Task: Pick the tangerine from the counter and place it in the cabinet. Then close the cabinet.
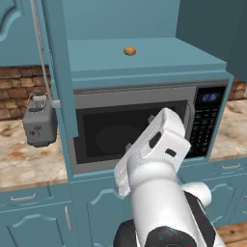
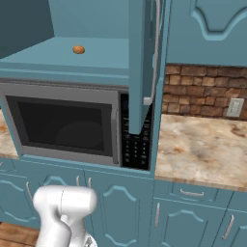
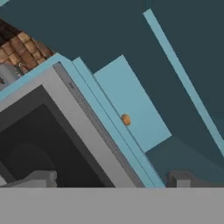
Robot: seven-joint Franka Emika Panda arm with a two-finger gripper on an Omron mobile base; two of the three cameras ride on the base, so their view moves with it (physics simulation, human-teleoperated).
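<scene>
The teal wall cabinet with two arched-panel doors (image 1: pixel 144 53) sits above the microwave, both doors swung open; the left door (image 1: pixel 60 67) stands edge-on with its long silver bar handle (image 1: pixel 39 48), and the right door (image 2: pixel 142 62) also hangs out toward me. Below it is the grey microwave with a dark glass door (image 1: pixel 130 128) and a black keypad on its right. The beige stone-look counter with rusty-brown marbling (image 2: pixel 202 144) runs to either side, brick wall behind. My white arm (image 1: pixel 159 183) rises near the microwave front, low of the cabinet shelf. A grey toaster (image 1: pixel 39 120) stands on the counter to the left of the microwave. My pincer (image 3: pixel 109 180) has its two fingertips well apart, nothing between them, pointed up at the cabinet from below. The tiny round orange tangerine (image 1: pixel 129 50) lies on the cabinet's shelf floor, toward the near edge, clear of both doors and well apart from my fingers.
</scene>
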